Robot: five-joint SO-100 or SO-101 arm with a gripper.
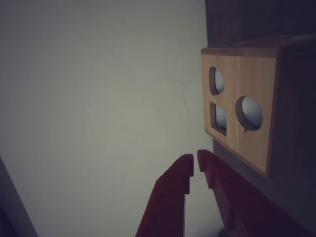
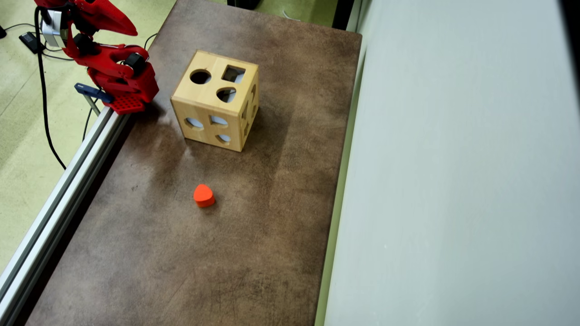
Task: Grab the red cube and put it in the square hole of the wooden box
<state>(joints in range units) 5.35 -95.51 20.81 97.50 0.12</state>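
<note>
Red two-finger gripper [image 1: 194, 164] has its jaws pretty much together, holding nothing. The big light wooden box [image 2: 215, 100] sits on the brown table [image 2: 253, 253], its dark square hole [image 2: 233, 74] on top. Can't spot the red cube anywhere, just an orange rounded block [image 2: 204, 195] nearer the camera.

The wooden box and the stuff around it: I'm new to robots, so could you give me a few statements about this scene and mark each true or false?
1. The wooden box stands on the brown table. True.
2. The top face of the box has a square hole. True.
3. A red cube lies on the table in front of the box. False: the only loose block in view is an orange rounded block.
4. The gripper is holding a block. False: in the wrist view its fingertips nearly touch, with nothing between them.
5. The orange block touches the box. False: bare table separates them.
</note>
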